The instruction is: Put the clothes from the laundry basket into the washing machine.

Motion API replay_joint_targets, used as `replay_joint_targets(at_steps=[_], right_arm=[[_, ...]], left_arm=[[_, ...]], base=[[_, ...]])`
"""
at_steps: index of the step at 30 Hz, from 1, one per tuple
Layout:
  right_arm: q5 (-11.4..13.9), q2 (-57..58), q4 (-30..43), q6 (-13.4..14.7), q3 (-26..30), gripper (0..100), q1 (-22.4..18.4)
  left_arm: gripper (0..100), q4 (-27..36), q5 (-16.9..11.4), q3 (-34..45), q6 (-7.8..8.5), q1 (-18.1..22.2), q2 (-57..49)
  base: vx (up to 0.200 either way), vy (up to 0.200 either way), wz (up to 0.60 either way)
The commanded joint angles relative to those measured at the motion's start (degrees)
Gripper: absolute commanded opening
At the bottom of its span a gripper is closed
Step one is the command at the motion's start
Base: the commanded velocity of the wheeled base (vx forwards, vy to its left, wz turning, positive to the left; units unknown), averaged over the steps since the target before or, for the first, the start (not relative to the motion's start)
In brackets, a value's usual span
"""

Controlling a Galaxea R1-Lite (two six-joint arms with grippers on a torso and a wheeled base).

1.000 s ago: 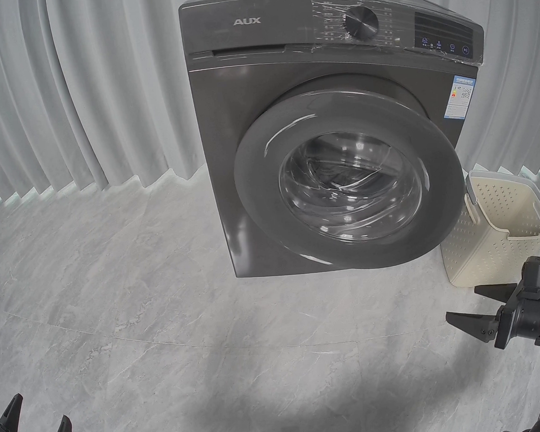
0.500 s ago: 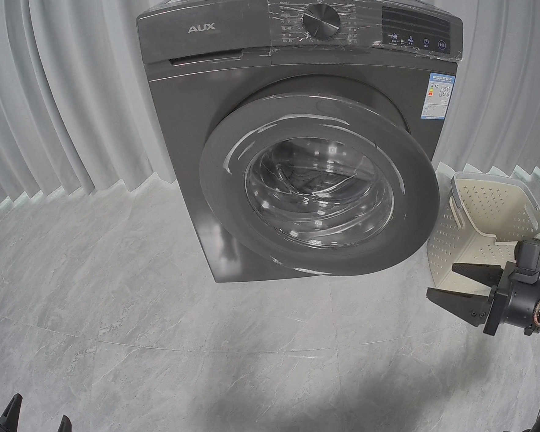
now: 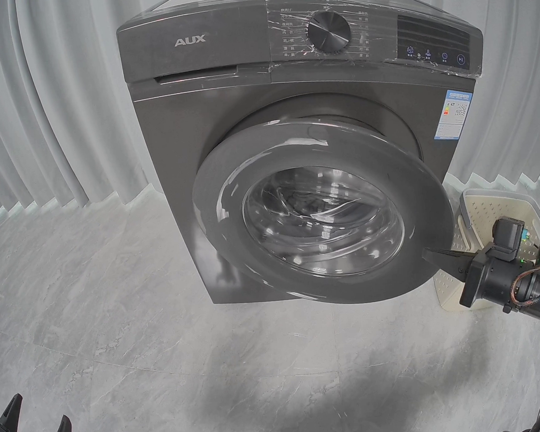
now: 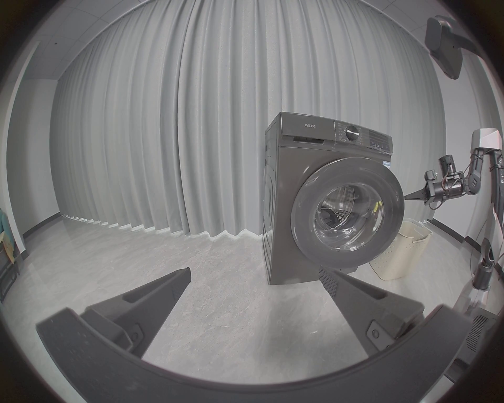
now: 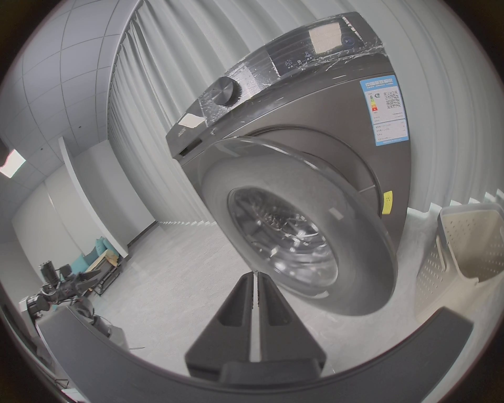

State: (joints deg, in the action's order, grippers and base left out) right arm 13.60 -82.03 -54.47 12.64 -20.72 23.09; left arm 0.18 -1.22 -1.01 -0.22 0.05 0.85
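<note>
1. At centre frame in the head view stands the grey washing machine point(image 3: 214, 119), its round door point(image 3: 339, 153) ajar and standing off the front panel at its right edge
2. Right gripper point(image 3: 433, 253) sits at the door's right rim, fingers pressed together on nothing; left gripper point(image 3: 39, 413), in the lower left corner, is spread wide and empty
3. Cream laundry basket point(image 3: 484, 211) stands at the right edge, just beside the machine; what shows of its inside looks bare
4. Behind the door glass a dark shape may be cloth; I cannot tell
5. Clothes should handle light and limp and tend to trail, so pinch a bunched fold; the stiff, smooth door is best hooked behind its free rim
</note>
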Motion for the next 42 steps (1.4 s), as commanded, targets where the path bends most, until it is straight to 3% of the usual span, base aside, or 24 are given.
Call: replay_joint_targets(at_steps=[1,4,5,10,18,19,31,37,42], right_arm=[[-2.2,-3.6,-1.4,-0.4,-1.3,0,-0.7],[-3.6,-3.9,-1.9,-0.6,-1.8,0,-0.8],[-6.7,-4.3,-2.5,-0.8,-3.1,0,-1.6],[-7.8,-4.2,-2.6,-1.0,-4.5,0,-4.5],[-8.3,-3.5,-2.7,-2.4,-3.2,0,-5.2],[-10.3,-3.7,-2.8,-4.2,-2.2,0,-5.2],[-12.3,-7.1,-7.3,-4.2,-4.6,0,-8.3],[-12.2,-6.8,-7.4,-4.2,-1.9,0,-7.8],[-11.2,-5.0,-7.3,-4.7,5.4,0,-3.1]], left_arm=[[100,0.0,-0.1,1.0,0.22,0.0,-0.9],[100,0.0,0.0,1.0,0.4,0.0,-0.9],[100,0.0,0.2,1.0,0.13,0.0,-0.9],[100,0.0,0.3,1.0,0.04,0.0,-0.9],[100,0.0,0.3,1.0,0.22,0.0,-0.9],[100,0.0,0.3,1.0,0.13,0.0,-0.9],[100,0.0,0.3,1.0,-0.04,0.0,-0.9],[100,0.0,0.3,1.0,0.13,0.0,-0.9],[100,0.0,0.3,1.0,0.04,0.0,-0.9]], base=[[0.0,0.0,0.0],[0.0,0.0,0.0],[0.0,0.0,0.0],[0.0,-0.12,0.0],[0.0,-0.075,0.0],[0.0,0.0,0.0],[0.0,0.0,0.0],[0.0,0.0,0.0],[0.0,0.0,0.0]])
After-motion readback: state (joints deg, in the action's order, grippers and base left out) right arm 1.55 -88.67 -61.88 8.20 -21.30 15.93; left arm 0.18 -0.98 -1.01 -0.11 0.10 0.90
